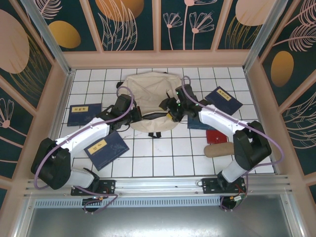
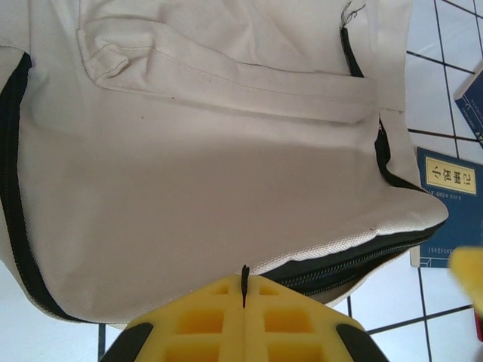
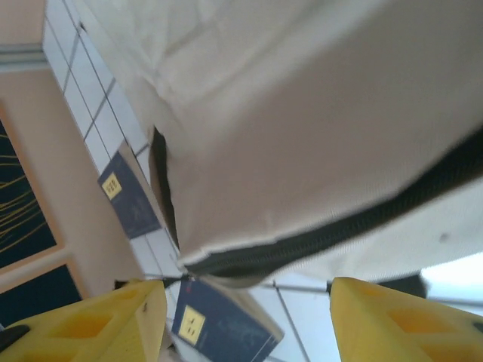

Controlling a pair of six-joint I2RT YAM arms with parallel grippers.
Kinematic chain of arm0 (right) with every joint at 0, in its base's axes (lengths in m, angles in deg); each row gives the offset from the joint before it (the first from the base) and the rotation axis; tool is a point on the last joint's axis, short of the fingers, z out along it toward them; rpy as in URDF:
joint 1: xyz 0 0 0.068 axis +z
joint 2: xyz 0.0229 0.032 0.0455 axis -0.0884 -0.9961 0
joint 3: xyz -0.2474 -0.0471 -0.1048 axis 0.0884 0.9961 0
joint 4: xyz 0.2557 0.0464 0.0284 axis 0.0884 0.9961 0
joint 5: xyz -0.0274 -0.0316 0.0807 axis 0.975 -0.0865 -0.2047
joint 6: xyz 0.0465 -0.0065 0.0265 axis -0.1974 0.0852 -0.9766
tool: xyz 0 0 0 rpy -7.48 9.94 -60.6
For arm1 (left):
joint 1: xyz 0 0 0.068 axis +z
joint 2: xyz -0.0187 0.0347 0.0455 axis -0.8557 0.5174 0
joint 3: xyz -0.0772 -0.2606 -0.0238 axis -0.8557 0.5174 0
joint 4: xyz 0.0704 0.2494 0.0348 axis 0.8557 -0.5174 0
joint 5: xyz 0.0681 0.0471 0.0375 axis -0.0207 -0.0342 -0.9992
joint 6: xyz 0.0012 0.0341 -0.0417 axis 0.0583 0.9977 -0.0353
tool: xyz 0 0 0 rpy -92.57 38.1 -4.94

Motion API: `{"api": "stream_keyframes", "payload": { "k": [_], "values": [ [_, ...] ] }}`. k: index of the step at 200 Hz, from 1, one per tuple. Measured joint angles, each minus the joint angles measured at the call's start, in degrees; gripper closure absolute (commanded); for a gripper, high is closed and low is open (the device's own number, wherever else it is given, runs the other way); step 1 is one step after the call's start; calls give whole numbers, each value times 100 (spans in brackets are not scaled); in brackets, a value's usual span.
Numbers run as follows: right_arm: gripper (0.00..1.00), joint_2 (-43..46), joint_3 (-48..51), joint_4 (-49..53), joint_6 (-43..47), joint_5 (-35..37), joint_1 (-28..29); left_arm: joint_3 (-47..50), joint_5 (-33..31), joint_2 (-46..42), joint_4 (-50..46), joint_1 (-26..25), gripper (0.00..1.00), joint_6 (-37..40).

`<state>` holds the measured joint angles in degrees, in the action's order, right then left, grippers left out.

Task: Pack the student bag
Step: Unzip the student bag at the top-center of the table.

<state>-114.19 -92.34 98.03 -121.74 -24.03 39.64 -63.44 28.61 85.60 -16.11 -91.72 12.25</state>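
Observation:
The student bag is a large beige backpack lying at the middle back of the tiled table. In the left wrist view, my left gripper is shut on a thin black tab at the lower zipper edge of the student bag. From above, the left gripper sits at the bag's near left corner. My right gripper is at the bag's near right side. In the right wrist view, the right gripper stands open just below the bag's dark zipper, with nothing between its yellow fingers.
Navy books lie around the bag: one at the left, one under the left arm, one at the back right and one under the right arm. A red item and a tan pouch lie at the front right.

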Motion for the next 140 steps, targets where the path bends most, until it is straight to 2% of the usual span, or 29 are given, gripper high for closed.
{"api": "stream_keyframes", "payload": {
  "k": [40, 89, 140],
  "values": [
    [40, -92, 46, -494, -994, -249, 44, 0, 26, 59, 66, 0, 100, 46],
    [42, -570, 42, -1025, -1692, -553, 227, 0, 160, 118, 188, 0, 100, 92],
    [52, -750, 48, -1392, -2081, -551, 256, 0, 175, 125, 210, 0, 100, 138]
  ]
}}
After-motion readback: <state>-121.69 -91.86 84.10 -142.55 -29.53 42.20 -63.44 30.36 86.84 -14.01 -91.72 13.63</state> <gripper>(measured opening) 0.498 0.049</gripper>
